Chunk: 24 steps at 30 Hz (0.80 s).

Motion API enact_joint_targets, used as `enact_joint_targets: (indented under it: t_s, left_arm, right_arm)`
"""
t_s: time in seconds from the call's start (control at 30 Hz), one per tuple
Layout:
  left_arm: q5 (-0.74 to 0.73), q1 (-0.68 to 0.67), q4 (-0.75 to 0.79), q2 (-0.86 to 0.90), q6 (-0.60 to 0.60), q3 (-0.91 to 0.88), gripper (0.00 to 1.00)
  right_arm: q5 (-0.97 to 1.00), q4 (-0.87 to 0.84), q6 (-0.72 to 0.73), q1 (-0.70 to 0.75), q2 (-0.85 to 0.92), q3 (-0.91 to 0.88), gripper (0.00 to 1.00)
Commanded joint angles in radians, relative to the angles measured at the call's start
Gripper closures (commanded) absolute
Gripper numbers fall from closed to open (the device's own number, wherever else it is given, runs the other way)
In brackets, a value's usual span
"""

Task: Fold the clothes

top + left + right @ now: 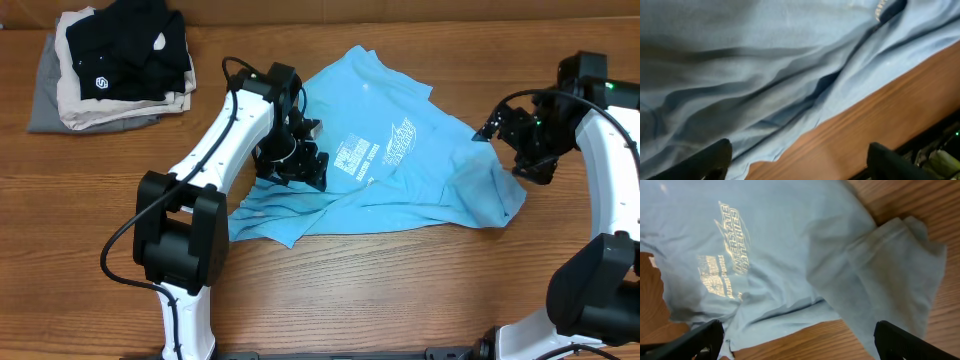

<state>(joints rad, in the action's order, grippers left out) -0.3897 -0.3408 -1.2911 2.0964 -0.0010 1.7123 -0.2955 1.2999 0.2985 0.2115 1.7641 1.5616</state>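
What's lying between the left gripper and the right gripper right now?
Between left gripper and right gripper lies only the sky-blue T-shirt, lettering up, seen in the overhead view.

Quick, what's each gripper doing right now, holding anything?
Left gripper: open, holding nothing, above the blue T-shirt.
Right gripper: open, holding nothing, above the same shirt.

Wooden table (400, 290): warm brown, grain running left-right, fills view. Far left corner: folded stack, with black garment (130, 50) bearing small white logo on top, beige garment (75, 105) beneath, grey garment (42, 100) lowest. Light even, shadows soft.
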Motion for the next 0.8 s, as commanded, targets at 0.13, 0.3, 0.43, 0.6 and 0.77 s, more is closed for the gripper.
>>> enact_joint_targets:
  t_s: [0.13, 0.3, 0.43, 0.6, 0.77]
  left_arm:
    - [-0.011, -0.006, 0.067, -0.023, -0.010, -0.036, 0.08]
    - [0.006, -0.006, 0.188, -0.023, -0.023, -0.037, 0.25]
    - [0.012, -0.006, 0.304, -0.019, -0.047, -0.040, 0.63]
    - [0.012, -0.008, 0.348, 0.029, -0.081, -0.040, 0.96]
    - [0.002, -0.006, 0.356, 0.105, -0.081, -0.040, 0.96]
  right_arm:
    - [-0.021, -0.005, -0.007, -0.048, -0.027, 0.010, 0.00]
    - [-0.020, 0.002, -0.007, -0.068, -0.023, 0.010, 0.00]
    - [-0.020, 0.003, 0.073, -0.068, -0.023, 0.010, 0.00]
    - [0.001, 0.022, 0.071, -0.069, -0.019, 0.010, 0.06]
    - [0.019, 0.032, 0.072, -0.069, -0.008, 0.008, 0.22]
